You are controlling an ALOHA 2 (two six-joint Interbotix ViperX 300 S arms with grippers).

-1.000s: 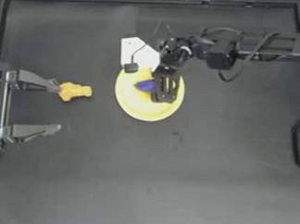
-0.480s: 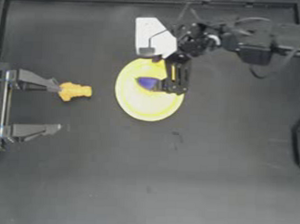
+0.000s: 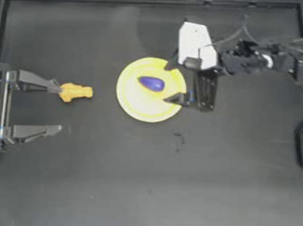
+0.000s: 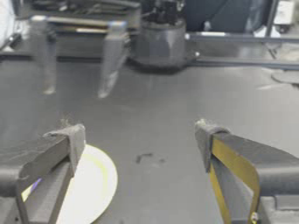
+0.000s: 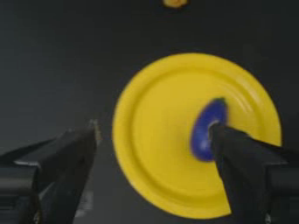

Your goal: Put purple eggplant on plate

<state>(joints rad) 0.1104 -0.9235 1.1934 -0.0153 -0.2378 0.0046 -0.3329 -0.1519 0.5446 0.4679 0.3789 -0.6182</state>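
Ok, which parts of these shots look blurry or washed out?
Top view: the right end effector and its arm are smeared. Right wrist view: the purple eggplant and plate are soft-edged. Left wrist view: the plate's rim glares almost white.

The right arm reaches in from the right side, its gripper [image 3: 191, 83] hanging near the table's middle with jaws spread wide and nothing between them. The left gripper [image 3: 53, 107] sits parked at the left edge, jaws wide apart.

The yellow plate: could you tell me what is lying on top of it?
Only the purple eggplant lies on the plate; the open right gripper covers its right edge.
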